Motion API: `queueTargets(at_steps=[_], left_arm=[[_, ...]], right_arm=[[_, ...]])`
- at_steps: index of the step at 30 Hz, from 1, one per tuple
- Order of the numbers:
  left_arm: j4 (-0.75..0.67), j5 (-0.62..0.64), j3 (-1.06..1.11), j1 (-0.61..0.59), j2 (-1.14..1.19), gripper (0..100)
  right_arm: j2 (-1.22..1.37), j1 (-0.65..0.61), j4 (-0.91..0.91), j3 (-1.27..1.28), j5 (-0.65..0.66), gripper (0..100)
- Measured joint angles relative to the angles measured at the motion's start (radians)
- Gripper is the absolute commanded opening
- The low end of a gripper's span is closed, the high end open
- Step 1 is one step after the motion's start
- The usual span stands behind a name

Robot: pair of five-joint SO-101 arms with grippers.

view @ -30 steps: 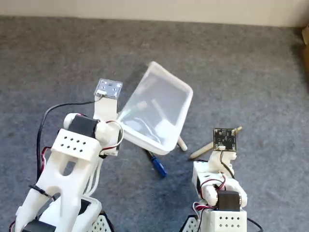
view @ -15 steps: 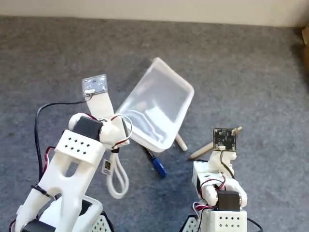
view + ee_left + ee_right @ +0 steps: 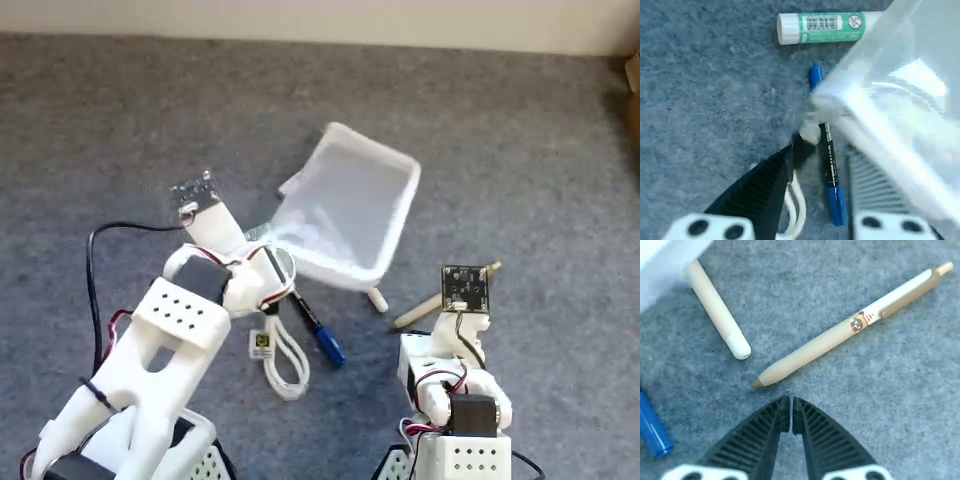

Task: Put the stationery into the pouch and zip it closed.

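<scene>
The translucent pouch (image 3: 350,215) lies open on the grey carpet, and its near corner (image 3: 900,100) is at my left gripper (image 3: 825,150). That gripper's jaws stand apart, one finger showing through the pouch wall. A blue pen (image 3: 318,332) (image 3: 829,170) lies between them on the carpet. A green glue stick (image 3: 822,27) lies beyond the corner. My right gripper (image 3: 791,402) is shut and empty, just short of the tip of a beige pen (image 3: 850,330) (image 3: 440,300). A cream stick (image 3: 717,310) (image 3: 377,298) pokes out from under the pouch.
A white cord loop (image 3: 283,355) with a small tag lies on the carpet by the left arm. The right arm (image 3: 455,390) stands at the near edge. Open carpet stretches beyond and to the right of the pouch.
The left arm swung to the right. The pouch went farther right. The cord loop dropped onto the carpet. The right arm stayed still.
</scene>
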Motion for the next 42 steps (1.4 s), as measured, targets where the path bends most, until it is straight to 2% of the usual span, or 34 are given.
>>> queueTargets(at_steps=[8, 11, 20, 24, 28, 32, 39, 42], left_arm=[[-0.006, 0.002, 0.002, 0.017, 0.000, 19], [-0.008, 0.002, 0.002, 0.017, -0.002, 18], [0.068, 0.002, 0.014, 0.009, -0.338, 33], [0.061, -0.043, 0.110, -0.101, -0.511, 28], [0.002, -0.198, 0.207, -0.241, -0.631, 18], [-0.057, -0.334, 0.288, -0.327, -0.701, 15], [-0.120, -0.361, 0.344, -0.404, -0.772, 15], [-0.121, -0.361, 0.344, -0.425, -0.783, 15]], right_arm=[[0.000, 0.000, 0.000, 0.000, 0.000, 1.5], [0.000, 0.000, 0.000, 0.000, 0.000, 1.5], [0.000, 0.000, 0.000, 0.000, 0.000, 1.5], [0.000, 0.000, 0.000, 0.000, 0.000, 1.5], [0.000, 0.000, 0.000, 0.000, 0.000, 1.6], [0.000, -0.003, 0.000, 0.000, 0.000, 1.6], [0.000, -0.009, 0.000, -0.023, 0.000, 1.6], [-0.002, -0.061, 0.000, -0.089, 0.000, 1.5]])
